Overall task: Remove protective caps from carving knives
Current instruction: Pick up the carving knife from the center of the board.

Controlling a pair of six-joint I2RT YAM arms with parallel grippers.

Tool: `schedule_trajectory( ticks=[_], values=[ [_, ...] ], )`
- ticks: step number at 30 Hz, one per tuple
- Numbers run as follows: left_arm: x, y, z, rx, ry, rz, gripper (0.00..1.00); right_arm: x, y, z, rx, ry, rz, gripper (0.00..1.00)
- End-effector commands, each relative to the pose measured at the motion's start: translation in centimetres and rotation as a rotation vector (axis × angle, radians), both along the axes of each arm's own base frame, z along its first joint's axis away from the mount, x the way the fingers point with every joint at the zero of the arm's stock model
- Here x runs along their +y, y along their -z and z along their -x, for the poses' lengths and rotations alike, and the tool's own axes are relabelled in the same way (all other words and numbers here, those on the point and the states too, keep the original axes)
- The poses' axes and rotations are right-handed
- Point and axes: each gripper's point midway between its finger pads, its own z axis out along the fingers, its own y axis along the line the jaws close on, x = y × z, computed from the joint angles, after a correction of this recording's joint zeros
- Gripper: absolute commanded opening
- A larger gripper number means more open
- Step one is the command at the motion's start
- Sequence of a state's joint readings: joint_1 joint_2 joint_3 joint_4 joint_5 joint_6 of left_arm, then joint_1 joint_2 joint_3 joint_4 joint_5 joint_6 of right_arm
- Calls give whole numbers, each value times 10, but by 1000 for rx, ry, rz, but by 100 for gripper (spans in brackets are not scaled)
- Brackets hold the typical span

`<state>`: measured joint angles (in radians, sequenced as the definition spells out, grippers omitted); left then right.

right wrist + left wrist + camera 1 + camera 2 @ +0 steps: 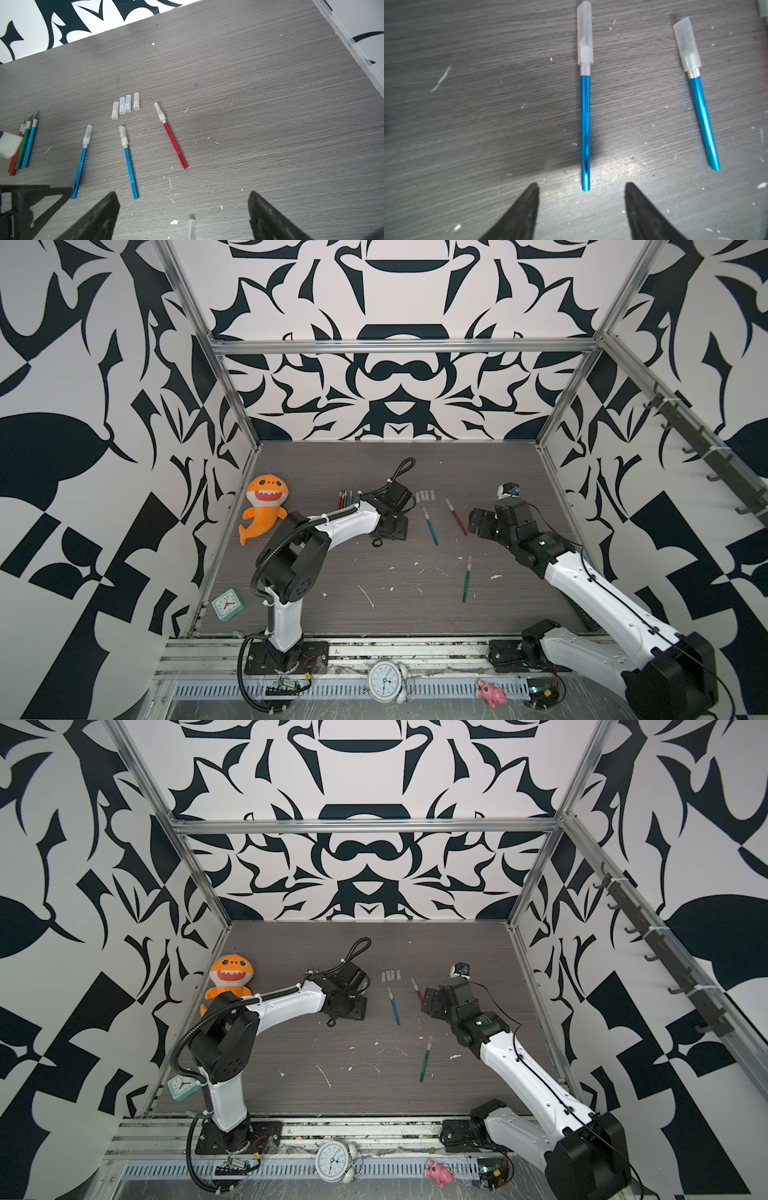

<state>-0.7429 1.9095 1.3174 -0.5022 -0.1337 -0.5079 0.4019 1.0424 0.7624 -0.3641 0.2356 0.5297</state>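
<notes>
My left gripper [582, 184] stands open just above the table, and the bare end of a blue carving knife [585, 133] lies just ahead of its fingertips. That knife wears a whitish protective cap [585, 33]. In both top views the left gripper [392, 531] hides this knife. A second capped blue knife [430, 526], a capped red one [456, 516] and a capped green one [467, 578] lie apart on the table. Several loose caps [124, 106] sit in a row, and several uncapped knives [25, 143] lie bundled. My right gripper [183, 193] is open and empty over the green knife's cap [190, 227].
An orange shark plush [264, 508] and a teal clock [226, 604] sit along the left wall. A black remote [586, 616] lies by the right wall under my right arm. A white alarm clock [386, 681] and pink toy [491, 693] rest on the front rail. White flecks dot the table.
</notes>
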Motion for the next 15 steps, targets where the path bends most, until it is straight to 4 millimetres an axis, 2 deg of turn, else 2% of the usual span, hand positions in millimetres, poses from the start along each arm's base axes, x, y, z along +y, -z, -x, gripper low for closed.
schedule_trajectory(
  ticks=[1, 5, 15],
  values=[
    [-1, 7, 0, 26, 8, -50, 61, 7, -7, -4, -36, -28, -14, 97],
    [2, 16, -2, 31, 5, -103, 51, 7, -7, -5, -38, -28, -14, 97],
    [3, 32, -3, 54, 12, -174, 39, 9, -7, -5, -39, -38, -29, 96]
  ],
)
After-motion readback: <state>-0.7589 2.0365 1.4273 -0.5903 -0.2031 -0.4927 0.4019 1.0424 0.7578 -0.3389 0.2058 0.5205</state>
